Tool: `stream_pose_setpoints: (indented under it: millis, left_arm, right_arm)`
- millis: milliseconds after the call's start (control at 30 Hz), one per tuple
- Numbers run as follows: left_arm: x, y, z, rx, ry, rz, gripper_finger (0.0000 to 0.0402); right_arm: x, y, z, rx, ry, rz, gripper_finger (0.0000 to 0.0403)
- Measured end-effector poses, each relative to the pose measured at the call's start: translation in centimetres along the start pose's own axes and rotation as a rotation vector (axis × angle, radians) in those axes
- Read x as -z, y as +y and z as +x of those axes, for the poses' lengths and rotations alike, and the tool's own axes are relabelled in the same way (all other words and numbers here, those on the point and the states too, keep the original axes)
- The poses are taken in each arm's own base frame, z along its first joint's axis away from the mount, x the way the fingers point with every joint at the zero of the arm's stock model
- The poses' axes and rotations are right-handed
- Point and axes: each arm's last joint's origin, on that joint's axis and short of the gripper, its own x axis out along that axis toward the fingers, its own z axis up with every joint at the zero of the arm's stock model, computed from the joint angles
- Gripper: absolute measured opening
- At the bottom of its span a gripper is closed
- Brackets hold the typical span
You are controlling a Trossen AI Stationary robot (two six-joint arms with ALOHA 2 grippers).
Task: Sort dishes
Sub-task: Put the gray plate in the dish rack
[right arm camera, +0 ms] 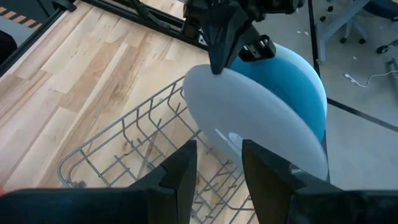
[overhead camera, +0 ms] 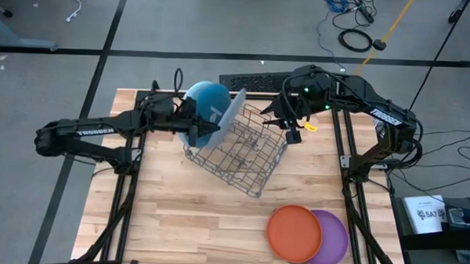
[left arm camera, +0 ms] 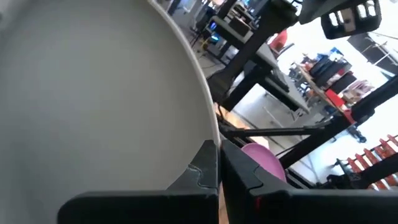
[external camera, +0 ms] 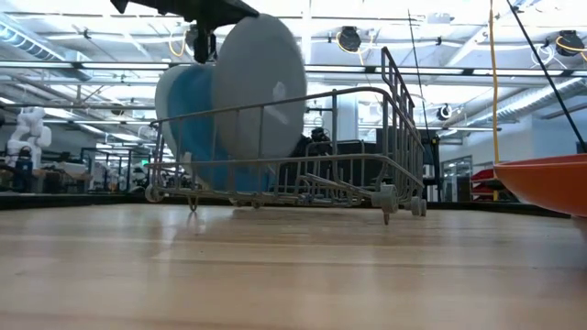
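Plates (overhead camera: 212, 108) beside "TROSSEN"-lettered arms (overhead camera: 102, 127)

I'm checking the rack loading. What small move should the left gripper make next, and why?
Probably lower the pale plate a little further into the rack, then let go. The left gripper is shut on the plate's rim, holding it upright beside the blue plate, and its lower edge sits among the wires. The right gripper waits open at the rack's far side.

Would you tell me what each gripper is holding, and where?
The left gripper pinches the pale plate by its upper rim; the right gripper holds nothing.
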Motion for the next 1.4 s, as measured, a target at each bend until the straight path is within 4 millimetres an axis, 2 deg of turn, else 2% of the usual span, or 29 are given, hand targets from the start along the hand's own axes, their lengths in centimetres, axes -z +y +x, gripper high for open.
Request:
stream_pose_setpoints:
  millis: [200, 867, 1167, 1400]
  left_arm:
    - [-0.2, 0.2, -0.1, -0.006, -0.007, -0.002, 0.0]
    - [0.9, 1.5, 2.0, -0.058, 0.063, -0.086, 0.0]
    - [3.4, 3.2, 2.4, 0.006, 0.002, -0.181, 0.0]
    - [3.7, 3.4, 2.2, 0.015, -0.042, -0.179, 0.0]
  right_arm:
    - [0.0, 0.0, 0.0, 0.0, 0.0, -0.002, 0.0121]
    - [0.0, 0.0, 0.0, 0.0, 0.001, 0.015, 0.0121]
    - [0.0, 0.0, 0.0, -0.003, 0.0, 0.015, 0.0121]
    - [0.0, 0.0, 0.0, -0.004, -0.001, 0.015, 0.0121]
